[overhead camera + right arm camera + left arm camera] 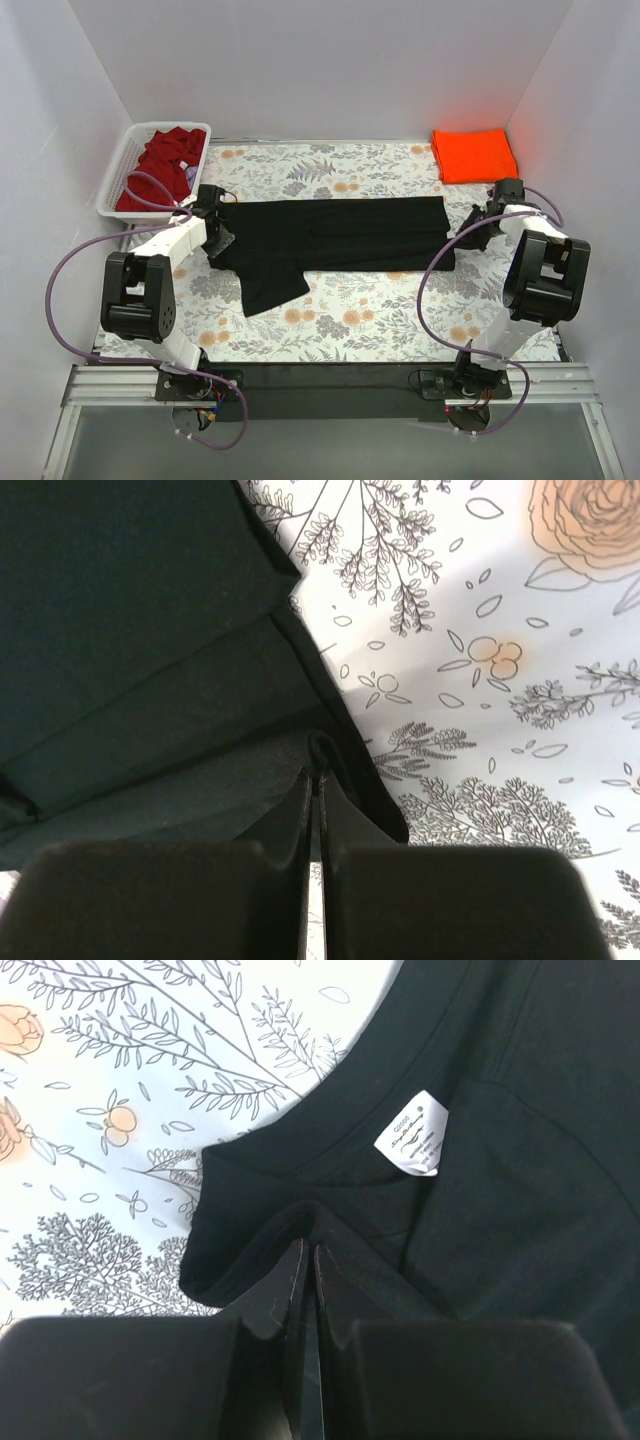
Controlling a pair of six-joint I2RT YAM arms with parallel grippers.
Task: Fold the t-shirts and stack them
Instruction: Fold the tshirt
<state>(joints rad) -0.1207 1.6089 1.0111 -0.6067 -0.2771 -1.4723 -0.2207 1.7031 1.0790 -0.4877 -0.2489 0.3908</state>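
The black t-shirt [335, 238] lies stretched across the middle of the flowered table, one sleeve hanging toward the near side. My left gripper [214, 222] is shut on its collar end; the left wrist view shows the pinched cloth [310, 1222] and the white neck label [413, 1144]. My right gripper [474, 222] is shut on the hem end [321, 752]. The folded orange t-shirt [474, 154] lies at the back right. The dark red t-shirt [163, 168] is crumpled in the basket.
The white slatted basket [118, 172] stands at the back left corner, close to my left arm. White walls close in the table on three sides. The flowered cloth [350, 320] covers the table in front of the shirt.
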